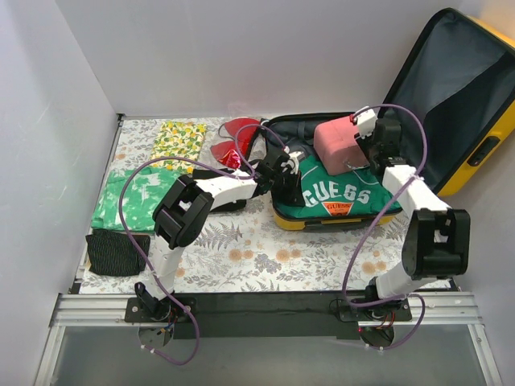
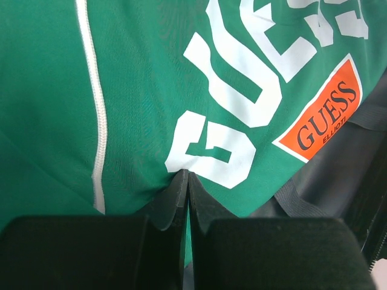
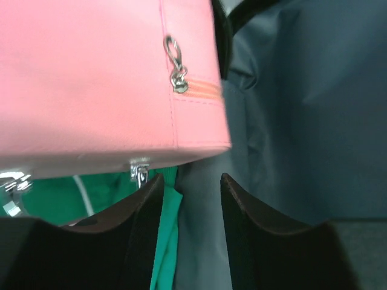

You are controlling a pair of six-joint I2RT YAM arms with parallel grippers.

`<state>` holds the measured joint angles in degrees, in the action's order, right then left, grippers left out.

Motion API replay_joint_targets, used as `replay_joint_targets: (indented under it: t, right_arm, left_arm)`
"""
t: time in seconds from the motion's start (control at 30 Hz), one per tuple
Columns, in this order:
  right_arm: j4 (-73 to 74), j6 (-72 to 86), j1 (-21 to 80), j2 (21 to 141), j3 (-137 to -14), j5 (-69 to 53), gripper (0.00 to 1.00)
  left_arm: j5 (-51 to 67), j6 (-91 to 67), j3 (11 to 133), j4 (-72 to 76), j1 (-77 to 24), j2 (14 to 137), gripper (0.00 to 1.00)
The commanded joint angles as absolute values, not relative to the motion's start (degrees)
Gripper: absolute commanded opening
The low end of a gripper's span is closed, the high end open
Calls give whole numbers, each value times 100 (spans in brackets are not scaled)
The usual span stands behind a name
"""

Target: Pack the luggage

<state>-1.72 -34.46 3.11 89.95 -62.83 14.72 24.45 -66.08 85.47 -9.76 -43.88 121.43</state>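
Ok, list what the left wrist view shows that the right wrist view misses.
Only left wrist: the white GUESS lettering and orange patch on the green shirt, with the left gripper shut, pinching its fabric. Only right wrist: the pink case, its zip pull, and the right gripper open. Both: the green shirt and the grey lining of the luggage.

The open lid of the glossy yellow hard-shell suitcase [image 1: 455, 88] is running off the overhead view's top and right edges. Inside the suitcase, a green GUESS-lettered shirt [image 1: 338, 193] is hiding most of the floor, while a small pink zippered case [image 3: 91, 72] is showing blurred, overrunning the right wrist view's top and left edges.
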Motion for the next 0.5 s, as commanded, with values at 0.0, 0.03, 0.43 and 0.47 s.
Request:
replay_joint_targets:
  t: [0.0,0.03,0.43,0.47]
  right_arm:
    - [298,-3235,395,8052,-6548,810,49]
    - [473,-3226,413,7833,-6504,495,49]
    - [413,-2664,1881,8006,-5801,1089,54]
    - [352,-2541,1890,8190,-5809,1229,54]
  left_arm:
    - [2224,-6601,8666,-1142,-4342,12278,0]
    - [2224,-6618,8666,-1125,-4342,12278,0]
    - [2188,-6873,8499,-1072,-4342,12226,0]
    - [2180,-6899,8490,-1072,-4342,12217,0]
